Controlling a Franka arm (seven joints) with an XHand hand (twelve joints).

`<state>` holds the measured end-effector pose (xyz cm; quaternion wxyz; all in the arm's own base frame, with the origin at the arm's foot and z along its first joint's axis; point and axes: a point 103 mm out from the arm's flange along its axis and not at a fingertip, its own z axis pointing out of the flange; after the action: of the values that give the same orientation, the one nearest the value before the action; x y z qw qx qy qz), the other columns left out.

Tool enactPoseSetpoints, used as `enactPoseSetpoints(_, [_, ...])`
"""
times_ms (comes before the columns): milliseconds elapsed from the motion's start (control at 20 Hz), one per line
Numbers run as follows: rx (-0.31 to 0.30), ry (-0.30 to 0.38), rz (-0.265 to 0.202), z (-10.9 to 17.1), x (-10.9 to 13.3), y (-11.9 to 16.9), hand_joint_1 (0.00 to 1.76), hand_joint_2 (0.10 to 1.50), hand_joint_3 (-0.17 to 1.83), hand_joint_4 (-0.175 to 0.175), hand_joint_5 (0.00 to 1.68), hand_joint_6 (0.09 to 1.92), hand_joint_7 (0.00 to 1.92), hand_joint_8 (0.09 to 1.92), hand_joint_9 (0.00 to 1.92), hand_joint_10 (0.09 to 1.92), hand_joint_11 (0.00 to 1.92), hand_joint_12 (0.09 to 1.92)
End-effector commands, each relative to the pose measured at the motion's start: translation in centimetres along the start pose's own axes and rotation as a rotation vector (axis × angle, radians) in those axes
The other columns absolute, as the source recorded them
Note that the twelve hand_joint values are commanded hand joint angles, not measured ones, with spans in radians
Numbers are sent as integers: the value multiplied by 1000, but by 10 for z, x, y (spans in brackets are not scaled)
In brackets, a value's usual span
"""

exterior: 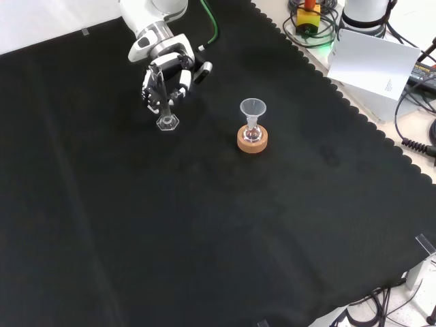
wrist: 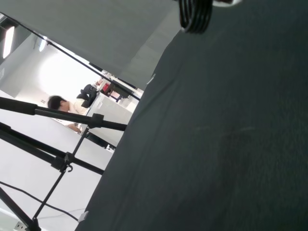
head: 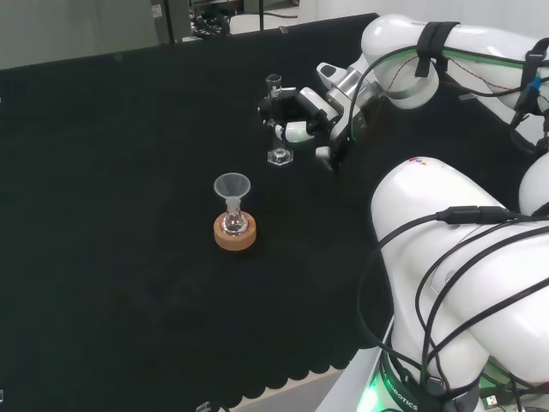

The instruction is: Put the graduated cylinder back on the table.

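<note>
1. Overhead, the counter (head: 129, 215) wears black cloth with a scalloped edge; the front view shows cables and a white sheet past that edge.
2. Upright at the cloth, the graduated cylinder (head: 277, 120) has its hexagonal foot lowermost, contact unclear.
3. Around its stem the hand (head: 300, 116) has its fingers (exterior: 151, 88) curled, clamped on the glass.
4. Nearby, apart from it, a funnel (exterior: 252, 109) sits in a flask on a cork ring (exterior: 252, 142).
5. Beyond the cloth, the wrist view shows black tripod legs (wrist: 53, 154) in a bright room.

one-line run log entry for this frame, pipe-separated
hand: shut on graduated cylinder | cylinder: upright, base at cloth, contact unclear | funnel: in flask on cork ring, apart from hand | step: release pending
</note>
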<state>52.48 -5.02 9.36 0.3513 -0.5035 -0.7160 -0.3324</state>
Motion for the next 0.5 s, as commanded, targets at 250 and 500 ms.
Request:
enactPoseSetpoints(250, [-7,-1,3,6,-2,0,1437,967,714,-118,844,982,841,798,1014,647,938,917])
enactPoseSetpoints(500, [-9,6,5,9,-4,-1,1439,965,717,-120,839,984,841,799,1013,650,937,919])
